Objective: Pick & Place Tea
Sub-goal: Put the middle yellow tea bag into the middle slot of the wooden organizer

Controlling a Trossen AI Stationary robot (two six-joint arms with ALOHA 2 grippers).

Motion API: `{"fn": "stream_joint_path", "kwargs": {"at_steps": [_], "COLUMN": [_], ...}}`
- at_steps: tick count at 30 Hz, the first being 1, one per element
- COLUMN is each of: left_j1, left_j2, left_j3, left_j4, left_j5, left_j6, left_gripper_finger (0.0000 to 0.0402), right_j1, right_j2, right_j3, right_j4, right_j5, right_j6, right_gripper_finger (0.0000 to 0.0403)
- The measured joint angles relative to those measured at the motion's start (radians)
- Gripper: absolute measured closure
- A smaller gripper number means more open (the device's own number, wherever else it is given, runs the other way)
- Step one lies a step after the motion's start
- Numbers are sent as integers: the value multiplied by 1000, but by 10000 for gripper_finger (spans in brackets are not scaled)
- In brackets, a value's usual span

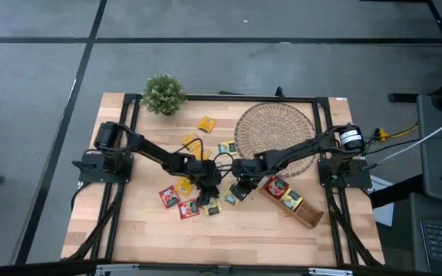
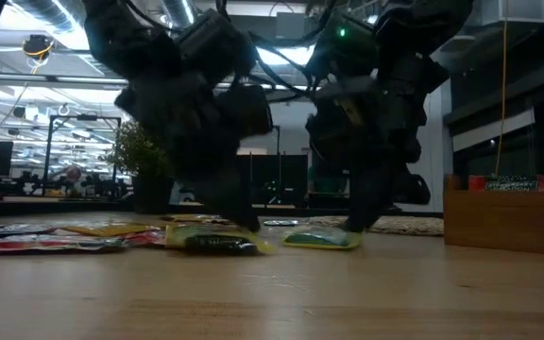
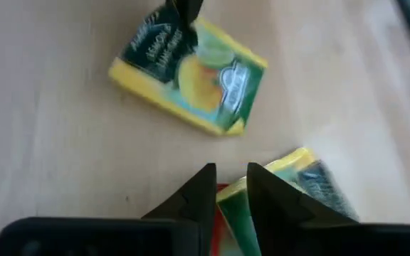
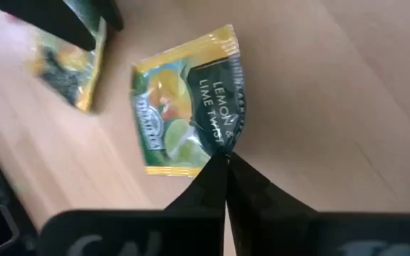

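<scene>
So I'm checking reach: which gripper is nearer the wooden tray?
Right. The right gripper sits just beside the wooden tray, shut on a tea sachet; the left gripper is farther away.

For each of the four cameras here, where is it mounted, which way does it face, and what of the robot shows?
High: overhead, facing straight down on the table; both arms show.
Low: at table-top height, facing level across; both arms come down from above.
Left wrist: on the left arm, facing the wood past the left gripper.
Right wrist: on the right arm; the right gripper pinches the lemon-lime sachet.
Shared: that sachet also shows in the left wrist view.
</scene>
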Motion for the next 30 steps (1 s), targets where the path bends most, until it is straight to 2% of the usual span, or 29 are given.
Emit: {"fn": "stream_joint_path", "kwargs": {"at_steps": [5, 10, 15, 21, 30], "left_j1": [10, 5, 0, -1, -1], "left_j2": [-116, -183, -198, -198, -198], "left_j3": [-2, -3, -3, -3, -3], "left_j4": [-137, -210, -228, -257, -279], "left_j5": [-34, -94, -116, -143, -223], "left_j6": [51, 81, 88, 88, 119], "left_gripper_finger": [318, 321, 321, 318, 322], "right_j1": [0, 7, 27, 68, 177], "right_j2": [-31, -56, -60, -63, -63], "right_j3": [45, 152, 314, 502, 668], "right_j4": [-25, -136, -351, -669, -1073], "right_j5": [-2, -2, -1, 32, 41], "right_j6": [-14, -59, -117, -112, 52], "right_gripper_finger": [399, 400, 399, 399, 398]}}
